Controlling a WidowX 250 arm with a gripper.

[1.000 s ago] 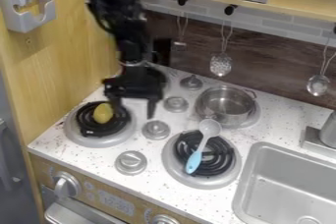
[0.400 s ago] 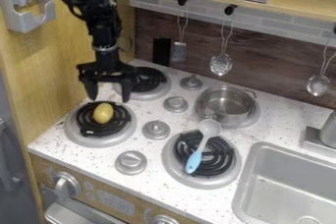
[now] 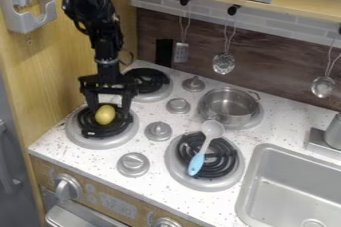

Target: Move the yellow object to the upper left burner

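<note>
Left of center in the frame, yellow oval object (image 3: 104,115) sits on the black coil of the near left burner (image 3: 100,144). Gripper (image 3: 109,111) hangs over that burner, fingers apart, one on each side of the object, with a visible gap to the right finger. Just above in the frame, the upper left burner (image 3: 148,79) is partly behind the gripper. Metal pot (image 3: 228,115) on the upper right burner, center right of frame. Spoon with light blue handle (image 3: 198,160) lies across the lower right burner (image 3: 203,185), its gray bowl end pointing up the frame. Sink (image 3: 265,150) at lower right of frame. Slotted utensil (image 3: 224,63) hangs at upper center against the backsplash.
</note>
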